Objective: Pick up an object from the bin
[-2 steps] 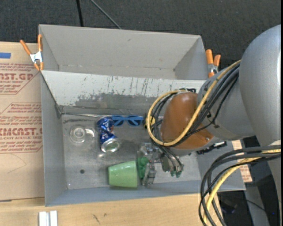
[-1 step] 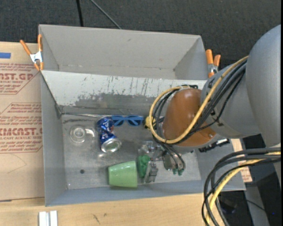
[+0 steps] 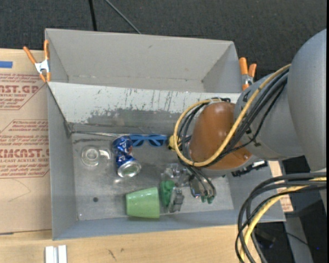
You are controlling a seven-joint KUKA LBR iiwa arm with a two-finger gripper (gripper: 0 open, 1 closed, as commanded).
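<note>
Gripper (image 3: pixel 175 193) sits low at the near side of the bin (image 3: pixel 60 147), right beside the tipped-over green cup (image 3: pixel 142 203). Can't tell if it's spread or pinching anything. Nothing looks lifted yet, so I'd say the grab and the lift are both left to do.

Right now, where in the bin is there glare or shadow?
Camera view: the can glints at its metal end; the clear cup catches light too; the arm casts shadow on the floor beside the hand.

I'm working in a robotics lab: a cabled arm (image 3: pixel 310 106) reaches into a grey metal bin (image 3: pixel 137 53) on a wooden bench (image 3: pixel 153 251).
</note>
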